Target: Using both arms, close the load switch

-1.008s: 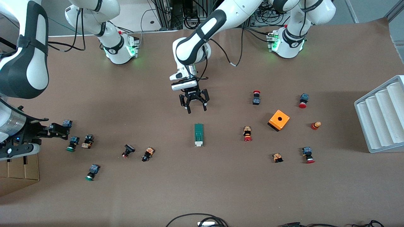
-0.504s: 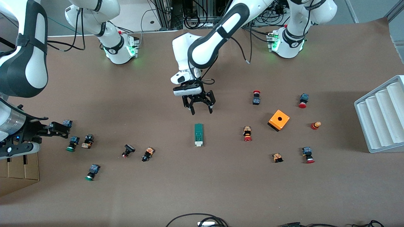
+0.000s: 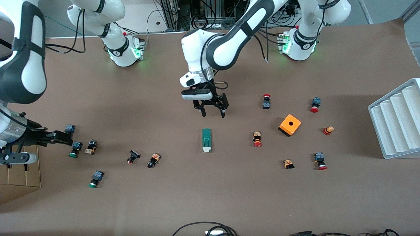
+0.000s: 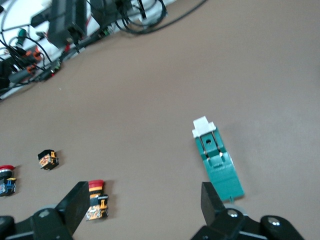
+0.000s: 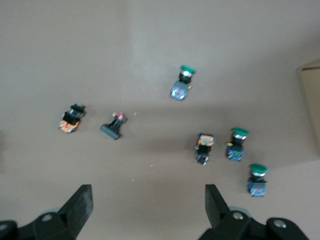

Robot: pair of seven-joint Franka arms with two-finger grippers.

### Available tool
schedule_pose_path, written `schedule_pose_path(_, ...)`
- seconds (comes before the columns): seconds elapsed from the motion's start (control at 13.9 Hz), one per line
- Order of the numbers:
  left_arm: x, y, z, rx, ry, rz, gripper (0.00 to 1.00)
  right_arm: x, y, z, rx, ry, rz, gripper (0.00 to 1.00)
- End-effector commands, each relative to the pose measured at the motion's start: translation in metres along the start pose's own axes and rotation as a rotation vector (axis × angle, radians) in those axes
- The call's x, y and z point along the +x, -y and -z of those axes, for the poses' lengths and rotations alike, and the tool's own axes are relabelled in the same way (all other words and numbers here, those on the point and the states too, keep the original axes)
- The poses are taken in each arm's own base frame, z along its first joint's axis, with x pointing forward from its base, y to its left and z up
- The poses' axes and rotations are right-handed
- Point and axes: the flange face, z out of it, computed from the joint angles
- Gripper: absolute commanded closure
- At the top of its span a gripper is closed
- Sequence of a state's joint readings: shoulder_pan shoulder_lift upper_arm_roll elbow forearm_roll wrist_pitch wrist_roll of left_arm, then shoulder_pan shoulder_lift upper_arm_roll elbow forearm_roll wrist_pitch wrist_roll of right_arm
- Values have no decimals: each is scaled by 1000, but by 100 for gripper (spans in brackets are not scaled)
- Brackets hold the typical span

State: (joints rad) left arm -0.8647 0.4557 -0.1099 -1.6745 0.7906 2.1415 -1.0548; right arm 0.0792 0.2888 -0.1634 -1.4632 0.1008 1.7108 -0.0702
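Green load switch (image 3: 206, 140) lies flat mid-desk, white tab nearer the front camera, bare brown desk (image 3: 210, 196) all around it. Left gripper (image 3: 213, 113) hangs above it, fingers spread wide. Right gripper (image 3: 62, 137) waits, fingers wide, over small buttons (image 3: 76, 149) by the right arm's desk edge.

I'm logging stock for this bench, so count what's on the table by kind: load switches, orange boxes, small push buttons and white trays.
load switch: 1
orange box: 1
small push buttons: 12
white ridged tray: 1
Total: 15
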Motion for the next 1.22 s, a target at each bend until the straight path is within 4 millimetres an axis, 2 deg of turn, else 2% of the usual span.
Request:
schedule_pose_path(0.0,20,39,14,-55,57,-48,1,-10,2,17,-40,5,3,0)
schedule_pose_path(0.22,35,69,19,-78,87,-58,1,-24,-3,38,-60,1,-21,0)
schedule_pose_path(0.65,62,153,33,-161,237,-106,0,-27,0,34,-63,38,-20,0)
schedule_pose_path(0.86,77,200,33,-218,326,-101,0,-28,-6,34,-38,44,-26,0)
schedule_pose_path(1.01,89,237,32,-268,404,-72,0,-29,-20,36,26,39,-58,0)
schedule_pose_path(1.15,98,281,25,-320,464,-45,0,-27,-11,33,20,45,-51,0)
